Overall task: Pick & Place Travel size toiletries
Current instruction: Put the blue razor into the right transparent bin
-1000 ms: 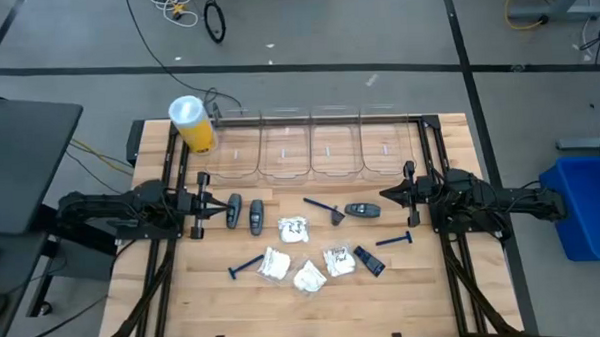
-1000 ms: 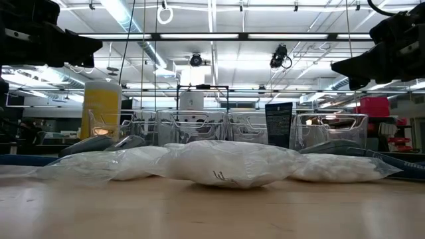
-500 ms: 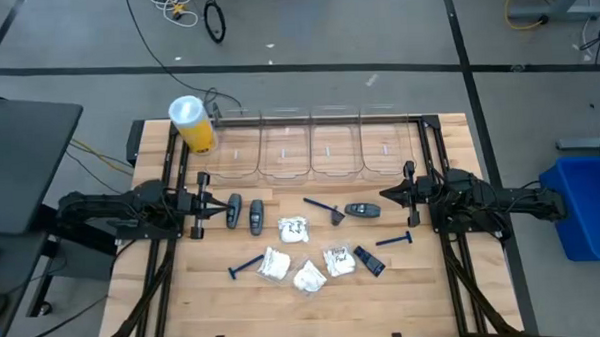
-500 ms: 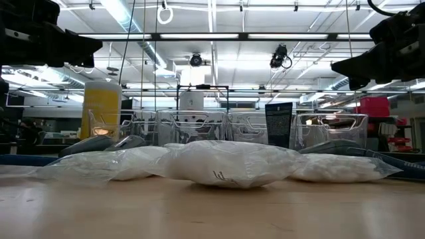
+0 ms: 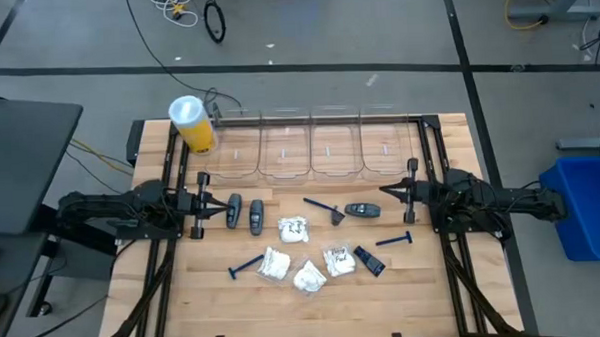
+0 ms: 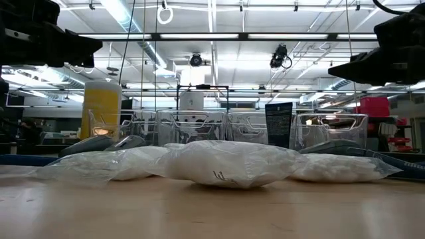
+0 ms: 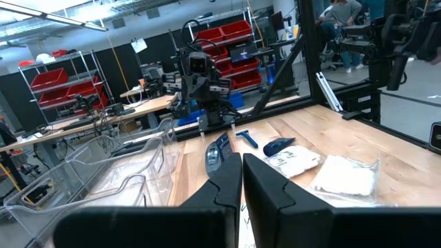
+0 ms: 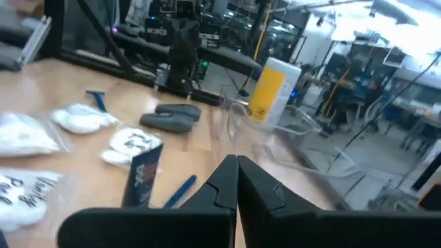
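Looking down, high view: left gripper [image 5: 213, 204] at table's left edge, fingers together, empty, just beside two dark grey oval pieces [image 5: 246, 213]. Right gripper [image 5: 385, 192] at right edge, fingers pressed together, empty, near a third dark grey piece [image 5: 363, 210]. Between the arms: white packets [image 5: 301, 260] clustered mid-table; blue razors [image 5: 247, 265] at left, centre and right of the cluster; dark rectangular piece [image 5: 369, 260] beside the rightmost packet. Clear bins [image 5: 312, 144] in a row along the far edge; yellow cylinder [image 5: 192, 124] at far left corner.

Low view: packets [image 6: 222, 162] filling the foreground, bins [image 6: 199, 126] behind.

Left wrist view: fingers [image 7: 265, 182] nearly touching, nothing held.

Right wrist view: fingers [image 8: 251, 180] closed, nothing held.
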Robot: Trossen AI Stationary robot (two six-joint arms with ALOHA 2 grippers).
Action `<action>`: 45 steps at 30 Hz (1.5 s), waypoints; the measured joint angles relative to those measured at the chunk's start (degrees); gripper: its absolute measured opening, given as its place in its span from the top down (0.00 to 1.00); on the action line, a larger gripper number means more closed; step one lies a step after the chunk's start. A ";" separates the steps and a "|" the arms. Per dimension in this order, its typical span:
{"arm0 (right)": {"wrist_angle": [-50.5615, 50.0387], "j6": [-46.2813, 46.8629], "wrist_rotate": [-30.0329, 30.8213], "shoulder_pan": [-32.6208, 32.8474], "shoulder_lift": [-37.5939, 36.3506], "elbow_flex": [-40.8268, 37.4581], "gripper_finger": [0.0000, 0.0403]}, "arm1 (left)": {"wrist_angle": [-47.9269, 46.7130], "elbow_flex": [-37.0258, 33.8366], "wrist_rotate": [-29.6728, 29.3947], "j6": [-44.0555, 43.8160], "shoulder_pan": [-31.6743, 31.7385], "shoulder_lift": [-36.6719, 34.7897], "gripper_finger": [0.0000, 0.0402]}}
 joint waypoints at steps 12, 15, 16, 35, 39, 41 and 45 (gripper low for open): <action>0.01 -1.02 0.00 0.00 0.00 0.01 0.98 | 0.01 0.00 0.00 -0.01 0.02 -0.01 0.94; 0.66 -3.52 -0.02 0.00 0.00 0.00 0.98 | 0.00 0.00 0.00 -0.02 0.00 0.01 0.94; 0.96 -3.96 -0.04 0.00 0.00 0.00 0.98 | 0.01 0.00 0.00 0.00 0.00 -0.01 0.94; 6.88 26.60 -6.04 0.00 0.04 -0.01 0.98 | -0.02 0.00 0.00 -0.02 0.00 0.01 0.94; 9.69 29.27 -6.09 0.00 0.09 -0.01 0.98 | -0.02 0.00 0.00 0.00 0.01 0.00 0.94; 11.31 31.09 -6.10 0.02 0.07 0.00 0.98 | 0.01 0.00 0.00 0.00 -0.01 0.00 0.94; 14.28 33.43 -6.10 0.02 0.07 -0.01 0.98 | 0.00 0.00 0.00 -0.01 0.00 -0.01 0.94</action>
